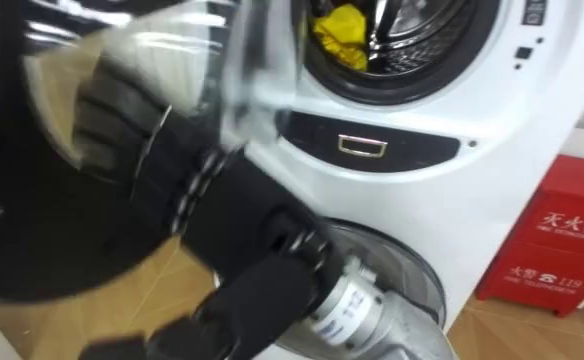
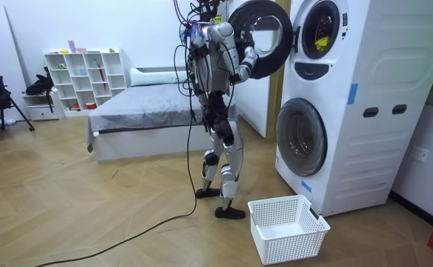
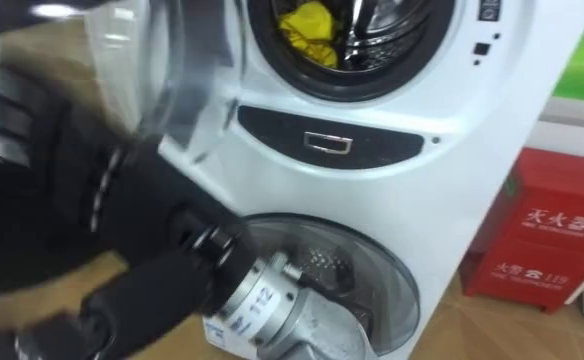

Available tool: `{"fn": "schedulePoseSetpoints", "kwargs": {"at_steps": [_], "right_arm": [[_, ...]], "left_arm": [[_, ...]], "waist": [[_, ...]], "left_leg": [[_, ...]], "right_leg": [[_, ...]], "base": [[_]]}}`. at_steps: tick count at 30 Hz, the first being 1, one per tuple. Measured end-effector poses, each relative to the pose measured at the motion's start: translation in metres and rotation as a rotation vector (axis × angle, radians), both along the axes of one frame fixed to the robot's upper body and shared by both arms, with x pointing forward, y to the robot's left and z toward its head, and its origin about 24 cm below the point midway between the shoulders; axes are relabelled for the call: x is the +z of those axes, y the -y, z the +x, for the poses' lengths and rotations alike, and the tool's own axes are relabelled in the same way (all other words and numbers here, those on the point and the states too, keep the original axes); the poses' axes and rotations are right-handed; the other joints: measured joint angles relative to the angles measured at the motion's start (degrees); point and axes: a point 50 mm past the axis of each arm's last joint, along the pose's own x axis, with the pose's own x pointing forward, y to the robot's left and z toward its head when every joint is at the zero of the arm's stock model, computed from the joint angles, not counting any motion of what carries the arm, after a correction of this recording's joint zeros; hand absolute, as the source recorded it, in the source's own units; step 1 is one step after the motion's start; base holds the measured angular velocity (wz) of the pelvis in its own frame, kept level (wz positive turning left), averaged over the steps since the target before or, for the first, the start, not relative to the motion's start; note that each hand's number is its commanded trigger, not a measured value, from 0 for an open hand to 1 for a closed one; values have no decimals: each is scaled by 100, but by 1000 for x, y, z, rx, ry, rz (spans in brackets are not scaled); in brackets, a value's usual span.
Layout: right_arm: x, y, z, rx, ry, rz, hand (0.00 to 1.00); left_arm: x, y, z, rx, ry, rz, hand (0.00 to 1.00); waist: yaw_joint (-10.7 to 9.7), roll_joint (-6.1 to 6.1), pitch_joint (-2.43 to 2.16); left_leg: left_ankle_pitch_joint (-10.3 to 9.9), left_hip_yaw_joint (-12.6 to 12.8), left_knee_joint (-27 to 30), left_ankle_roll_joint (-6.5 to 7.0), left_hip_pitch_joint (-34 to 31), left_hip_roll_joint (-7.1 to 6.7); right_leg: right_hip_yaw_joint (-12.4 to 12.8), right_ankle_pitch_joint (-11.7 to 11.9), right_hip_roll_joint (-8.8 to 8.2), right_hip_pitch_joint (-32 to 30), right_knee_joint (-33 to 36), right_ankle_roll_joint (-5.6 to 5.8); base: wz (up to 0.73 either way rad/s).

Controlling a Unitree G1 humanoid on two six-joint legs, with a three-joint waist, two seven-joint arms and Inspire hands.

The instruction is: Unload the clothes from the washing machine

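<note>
Yellow cloth (image 1: 340, 35) in upper drum (image 1: 422, 45)

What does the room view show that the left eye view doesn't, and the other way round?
The room view takes in the whole standing robot, a white basket on the floor by its feet, and a bed behind it. The left eye view brings close the right robot hand, fingers straight, at the open door. Both show the yellow cloth lying in the upper drum.
</note>
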Motion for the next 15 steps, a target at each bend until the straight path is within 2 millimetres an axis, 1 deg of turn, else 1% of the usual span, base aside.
{"fn": "schedulePoseSetpoints", "kwargs": {"at_steps": [4, 8, 13, 15], "right_arm": [[-2, -1, 0, -3, 22, -39, 0], [-3, 0, 0, -10, 30, -66, 0], [0, -1, 3, -6, 42, -78, 0], [2, 3, 5, -23, 50, -75, 0]], "left_arm": [[0, 2, 2, -15, 1, -3, 0], [0, 2, 5, -17, 8, -3, 0], [0, 1, 5, -16, 10, 0, 0], [0, 1, 5, -17, 12, -1, 0]], "waist": [[-5, 0, 0], [-6, -2, 12], [-18, -35, 37], [-39, -46, 41]], "left_leg": [[-14, -10, -23, 29, 6, -21], [-32, 4, -48, 62, 17, -42], [-55, 5, -87, 100, 17, -50], [-64, 6, -91, 113, 13, -51]], "right_leg": [[-18, 2, -19, 16, 0, -3], [-68, -43, -50, 54, -14, 66], [-69, -82, -25, 49, -22, 113], [-73, -97, -27, 49, -23, 127]], "base": [[6], [8], [1], [0]]}}
